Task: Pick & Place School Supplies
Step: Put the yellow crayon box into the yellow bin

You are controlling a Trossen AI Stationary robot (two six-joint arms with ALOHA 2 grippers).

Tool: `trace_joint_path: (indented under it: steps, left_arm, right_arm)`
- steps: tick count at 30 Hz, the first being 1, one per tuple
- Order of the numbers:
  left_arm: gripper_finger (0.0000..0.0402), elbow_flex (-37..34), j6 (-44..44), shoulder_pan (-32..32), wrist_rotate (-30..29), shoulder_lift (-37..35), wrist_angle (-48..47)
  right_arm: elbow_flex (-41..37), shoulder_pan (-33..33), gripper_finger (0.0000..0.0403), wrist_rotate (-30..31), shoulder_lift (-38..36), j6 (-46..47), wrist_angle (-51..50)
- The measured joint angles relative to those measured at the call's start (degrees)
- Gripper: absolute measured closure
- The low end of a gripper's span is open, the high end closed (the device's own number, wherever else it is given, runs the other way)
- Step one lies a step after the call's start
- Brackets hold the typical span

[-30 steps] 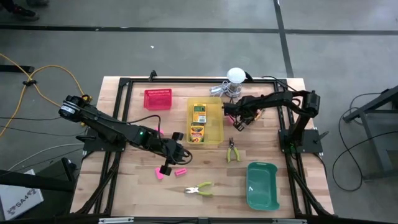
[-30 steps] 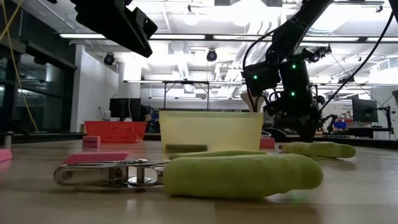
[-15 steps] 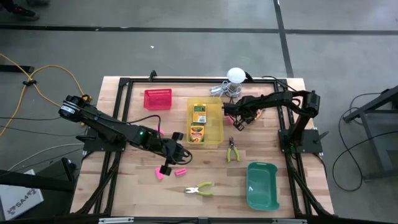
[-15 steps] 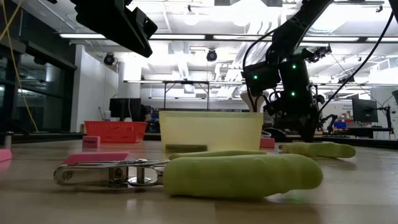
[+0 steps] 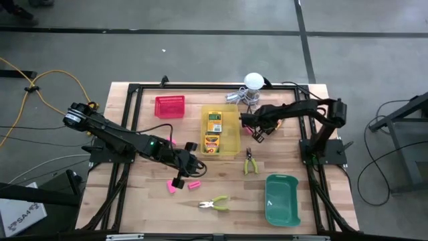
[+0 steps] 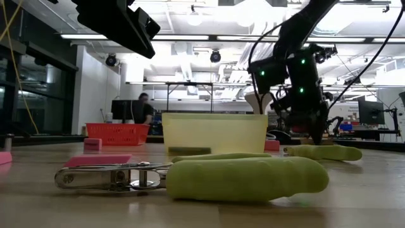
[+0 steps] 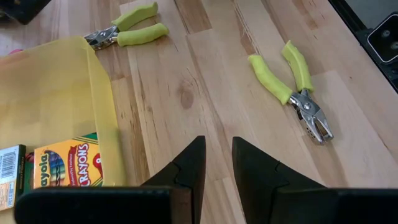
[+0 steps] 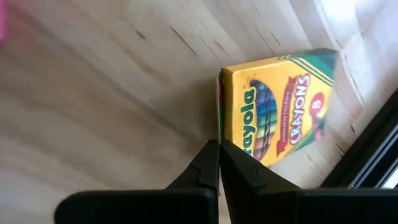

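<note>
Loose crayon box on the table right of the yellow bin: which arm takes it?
Right. The right gripper is at the crayon box, shut fingers at its edge; it would need to reopen. The left gripper sits across the yellow bin, nearer the pink erasers.

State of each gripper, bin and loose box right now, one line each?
left gripper, open, empty.
right gripper, shut, empty.
yellow bin, holds two crayon boxes.
green bin, nothing in it.
loose crayon box, flat on the table at the right gripper's tips.
</note>
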Motion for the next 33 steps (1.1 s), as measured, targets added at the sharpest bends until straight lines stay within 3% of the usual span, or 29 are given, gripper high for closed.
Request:
trace_joint_path:
  steps: [18, 24, 33]
  left_arm:
    - [0.0327, 0.0, 0.0, 0.0, 0.0, 0.0, 0.0]
    - [0.0327, 0.0, 0.0, 0.0, 0.0, 0.0, 0.0]
    - [0.0327, 0.0, -2.3, 0.0, 0.0, 0.0, 0.0]
  right_arm:
    - [0.0, 2.5, 0.0401, -4.7, -20.1, 4.5, -3.7]
    - [2.6, 2.8, 0.0401, -6.1, -21.2, 4.2, -4.8]
    - [12.6, 2.8, 0.0401, -5.6, -20.9, 0.3, -4.6]
